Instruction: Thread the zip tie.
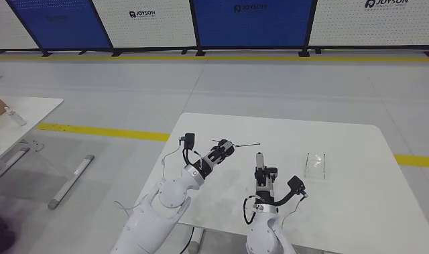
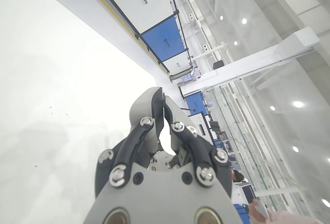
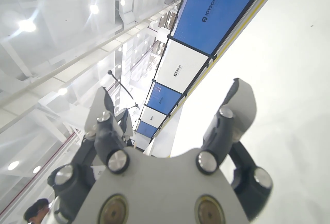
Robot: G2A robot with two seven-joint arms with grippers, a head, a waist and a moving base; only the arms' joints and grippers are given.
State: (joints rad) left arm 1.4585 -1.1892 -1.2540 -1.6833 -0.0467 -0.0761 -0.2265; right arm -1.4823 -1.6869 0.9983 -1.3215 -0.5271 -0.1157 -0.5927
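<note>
Zip tie (image 1: 244,145) pinched level in left gripper (image 1: 225,149) above the table (image 1: 355,207), likely offering its free end. Right gripper (image 3: 170,86) spread wide above the table, seemingly ready to take it.

The left tool (image 2: 163,102) has its fingers pressed together, the white table (image 2: 51,55) behind it.

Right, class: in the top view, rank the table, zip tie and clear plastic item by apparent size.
1. Table, by far.
2. Zip tie, longer but hair-thin.
3. Clear plastic item, shorter yet wider; the raised tie sits nearer the camera, so 2 and 3 are unsure.
</note>
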